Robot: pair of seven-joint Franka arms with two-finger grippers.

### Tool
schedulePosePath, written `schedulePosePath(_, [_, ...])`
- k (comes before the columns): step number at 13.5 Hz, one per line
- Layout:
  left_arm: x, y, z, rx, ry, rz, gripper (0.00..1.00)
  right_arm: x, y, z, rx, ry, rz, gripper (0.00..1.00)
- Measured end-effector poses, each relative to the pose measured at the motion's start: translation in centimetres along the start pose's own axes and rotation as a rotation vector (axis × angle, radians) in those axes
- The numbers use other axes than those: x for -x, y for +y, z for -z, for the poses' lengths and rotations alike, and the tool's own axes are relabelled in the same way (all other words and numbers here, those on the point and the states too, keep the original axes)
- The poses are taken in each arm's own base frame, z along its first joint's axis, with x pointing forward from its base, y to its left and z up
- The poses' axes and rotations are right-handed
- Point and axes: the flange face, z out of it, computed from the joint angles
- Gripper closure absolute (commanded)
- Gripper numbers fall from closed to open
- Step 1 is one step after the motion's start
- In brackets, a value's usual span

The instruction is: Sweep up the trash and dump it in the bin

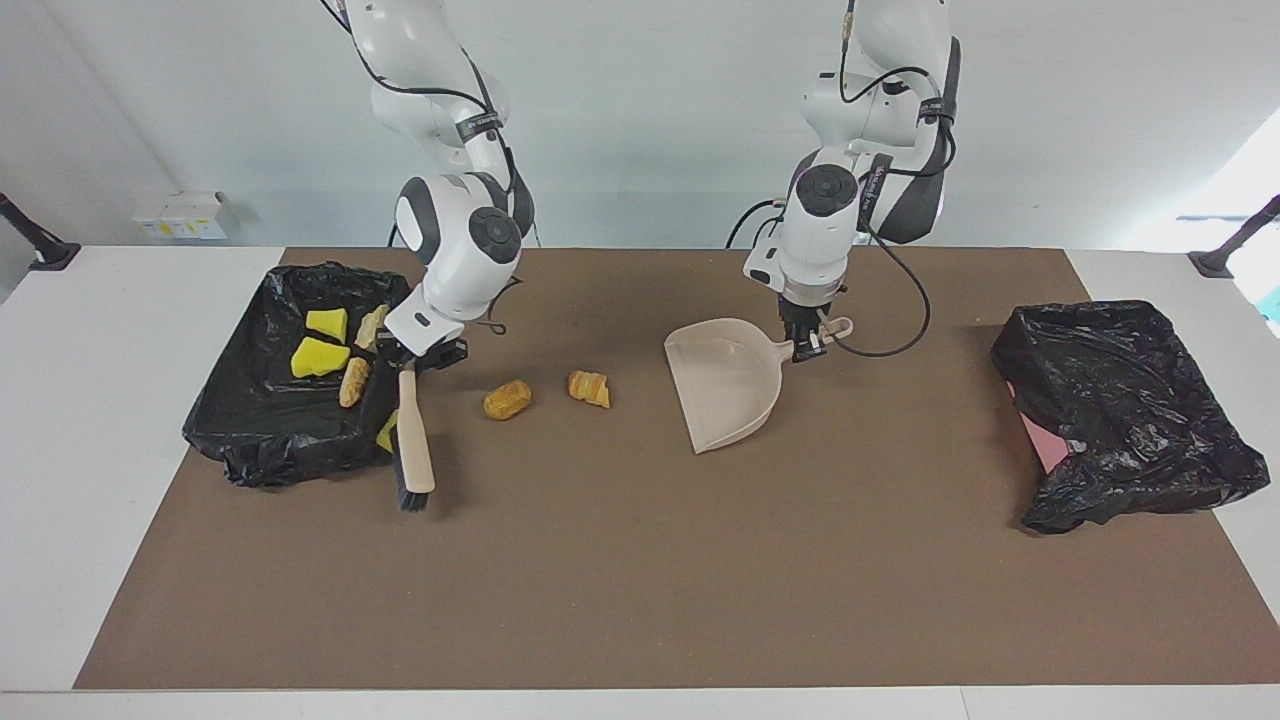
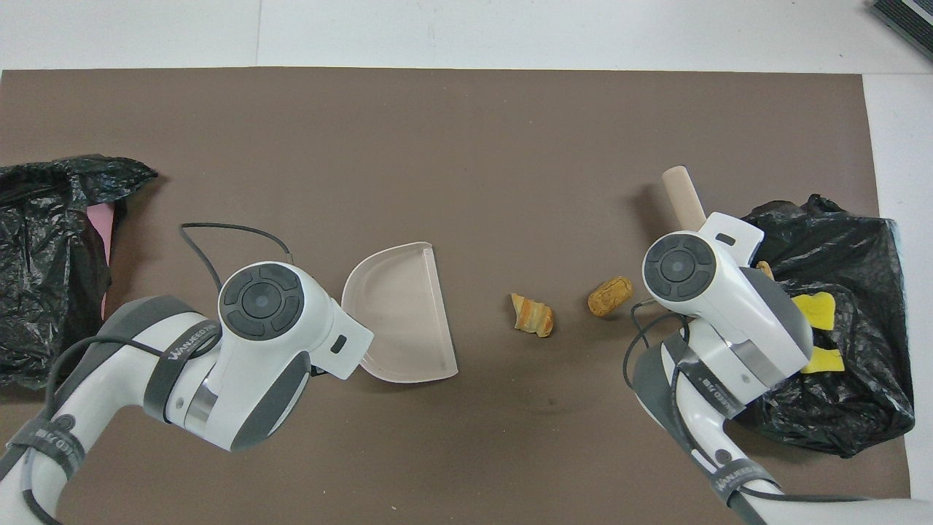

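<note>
Beside the black-lined bin (image 1: 250,420), right gripper (image 1: 420,355) clamped on brush (image 1: 413,440); left gripper (image 1: 806,345) gripping dustpan (image 1: 725,390).

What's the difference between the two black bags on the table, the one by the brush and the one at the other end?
The bag by the brush lies open like a tray, with yellow and tan chunks in it; the bag at the left arm's end is crumpled and shows no chunks. That bag shows a pink patch at one edge; the bag by the brush shows none. Both are glossy black plastic on the brown mat.
</note>
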Motion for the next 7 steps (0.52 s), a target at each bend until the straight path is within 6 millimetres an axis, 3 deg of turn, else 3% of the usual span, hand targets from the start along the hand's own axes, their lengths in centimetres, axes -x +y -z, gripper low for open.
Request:
schedulePosePath(4, [-0.2, 0.1, 0.1, -0.003, 0.002, 0.004, 1.00, 0.2, -1.3, -1.2, -0.067, -0.070, -0.044, 1.00])
schedulePosePath(7, [-0.1, 0.2, 0.0, -0.003, 0.002, 0.006, 1.00, 1.1, -3.9, -0.2, -0.200, -0.157, -0.080, 1.00])
